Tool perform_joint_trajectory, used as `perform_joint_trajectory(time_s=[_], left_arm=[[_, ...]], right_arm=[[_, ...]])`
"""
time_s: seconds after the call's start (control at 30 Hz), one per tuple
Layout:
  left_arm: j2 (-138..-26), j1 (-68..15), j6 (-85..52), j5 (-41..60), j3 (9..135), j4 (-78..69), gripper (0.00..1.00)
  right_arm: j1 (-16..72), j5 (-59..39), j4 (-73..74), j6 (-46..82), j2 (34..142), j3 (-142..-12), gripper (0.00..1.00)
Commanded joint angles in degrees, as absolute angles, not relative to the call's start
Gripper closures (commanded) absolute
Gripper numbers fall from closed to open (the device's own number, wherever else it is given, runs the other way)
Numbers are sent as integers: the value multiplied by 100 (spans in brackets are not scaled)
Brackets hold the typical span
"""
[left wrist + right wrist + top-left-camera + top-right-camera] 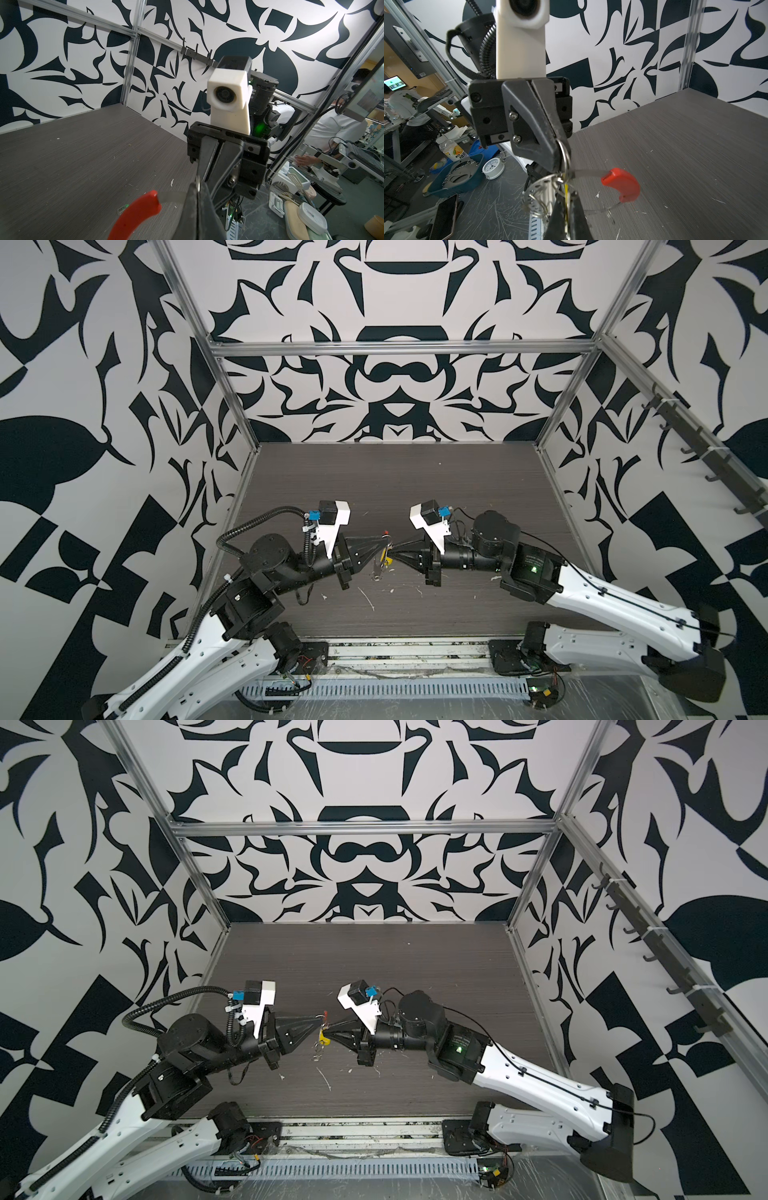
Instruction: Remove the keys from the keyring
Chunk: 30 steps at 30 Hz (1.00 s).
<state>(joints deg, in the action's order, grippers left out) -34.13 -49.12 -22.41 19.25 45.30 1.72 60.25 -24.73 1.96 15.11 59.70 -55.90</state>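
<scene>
Mid-frame in both top views, the left pincer (383,546) is clamped on the keyring (620,185), the right pincer (395,548) on the yellow-tagged key (324,1040) (apparently threaded on it). A crooked pull could jam the key or yank the keyring free.

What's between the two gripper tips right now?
In both top views, the keyring with its hanging keys fills the gap between left gripper and right gripper.

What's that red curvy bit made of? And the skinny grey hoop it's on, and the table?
The red curved sleeve looks like smooth, slightly glossy plastic: soft highlights, rounded ends. The thin grey hoop looks like bare metal: a flat, dull-shiny strip. The dark grey table shows matt wood-grain lines, perhaps laminate.
</scene>
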Motion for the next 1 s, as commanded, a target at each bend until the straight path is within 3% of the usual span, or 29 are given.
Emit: perform_joint_trajectory(time_s=[0.0, 0.23, 0.37, 0.43, 0.63, 0.77, 0.97], left_arm=[[-3300, -4902, -2072, 1971, 4538, -299, 100], [-3281, -4904, -1987, 2182, 4587, -139, 100], [-3348, -4904, -1969, 2391, 4688, 45, 100], [-3352, -4904, -1976, 2402, 4694, 70, 100], [-3353, -4904, -2048, 2477, 4663, -6, 100], [-3398, -4900, -2104, 2510, 4658, -94, 100], [-3379, -4904, -2152, 2542, 4632, -158, 100]], right_arm=[[6095, -2865, 6, 1674, 6088, -5677, 100], [6100, -2798, -299, 1645, 6021, -5716, 100], [6099, -2777, -599, 1356, 5647, -5875, 71], [6097, -2822, -822, 1201, 5473, -6000, 64], [6100, -2592, -894, 933, 5131, -6337, 55], [6095, -2177, -585, 995, 5349, -6451, 51], [6092, -2329, -59, 1219, 5630, -6346, 46]])
